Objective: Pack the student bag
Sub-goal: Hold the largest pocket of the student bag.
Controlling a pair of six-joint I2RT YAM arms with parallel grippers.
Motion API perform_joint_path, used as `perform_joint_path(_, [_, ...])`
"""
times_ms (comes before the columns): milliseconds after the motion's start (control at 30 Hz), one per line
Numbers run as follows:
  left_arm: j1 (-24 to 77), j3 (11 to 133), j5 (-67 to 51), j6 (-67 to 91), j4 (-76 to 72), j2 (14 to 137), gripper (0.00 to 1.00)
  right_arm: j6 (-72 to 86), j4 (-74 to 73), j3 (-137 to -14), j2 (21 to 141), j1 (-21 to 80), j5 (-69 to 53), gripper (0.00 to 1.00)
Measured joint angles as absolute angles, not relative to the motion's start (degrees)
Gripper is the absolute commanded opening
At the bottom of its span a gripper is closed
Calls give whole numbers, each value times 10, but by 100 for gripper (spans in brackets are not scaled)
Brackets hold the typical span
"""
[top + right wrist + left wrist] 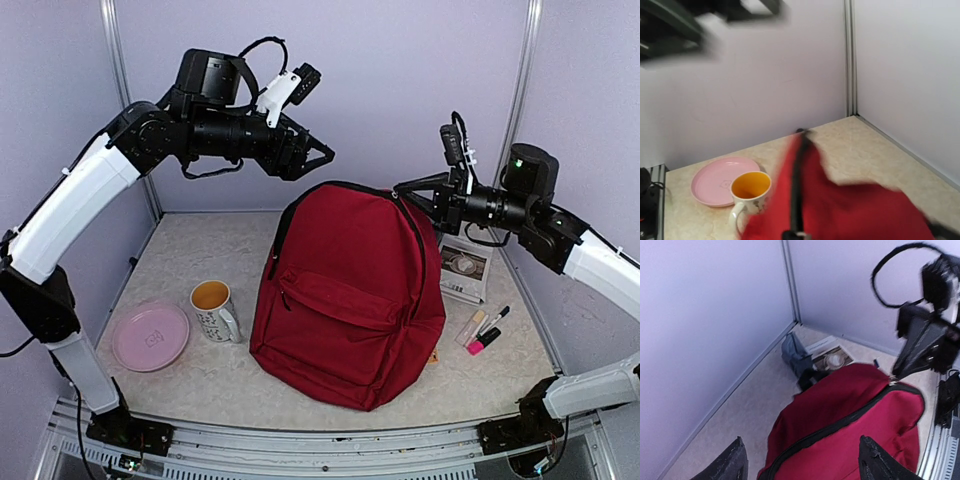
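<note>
The dark red backpack sits in the middle of the counter, front pocket facing the front, with a black zipper running over its top and black straps behind. The left tool hovers above the bag's top, fingers spread wide and empty. The right tool has its fingertips drawn together at the top zipper; whether they pinch anything I cannot tell.

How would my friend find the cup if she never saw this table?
Start at the big red backpack. Just left of it stands a mug, with a flat pink plate on its other side. It is the only cup: white, patterned, orange inside.
</note>
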State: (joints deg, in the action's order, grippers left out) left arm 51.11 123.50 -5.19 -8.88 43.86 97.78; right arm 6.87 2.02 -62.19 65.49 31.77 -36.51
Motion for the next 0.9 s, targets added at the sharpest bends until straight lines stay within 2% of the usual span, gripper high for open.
perform_joint_path(300, [484,1223,-68,-123,450,1017,70,49,3,-632,658,331,-370,0])
perform_joint_path(400, [485,1221,-106,-136,433,1016,77,35,-23,-664,671,331,-365,0])
perform_joint_path(500, [486,1197,-131,-153,406,1007,85,15,-54,-712,687,332,-359,0])
perform_joint_path(767, [491,1140,-143,-161,385,970,87,-66,-141,-914,758,332,-346,0])
perform_joint_path(900, [543,1112,-142,-175,373,912,91,-102,-156,-985,783,332,-369,0])
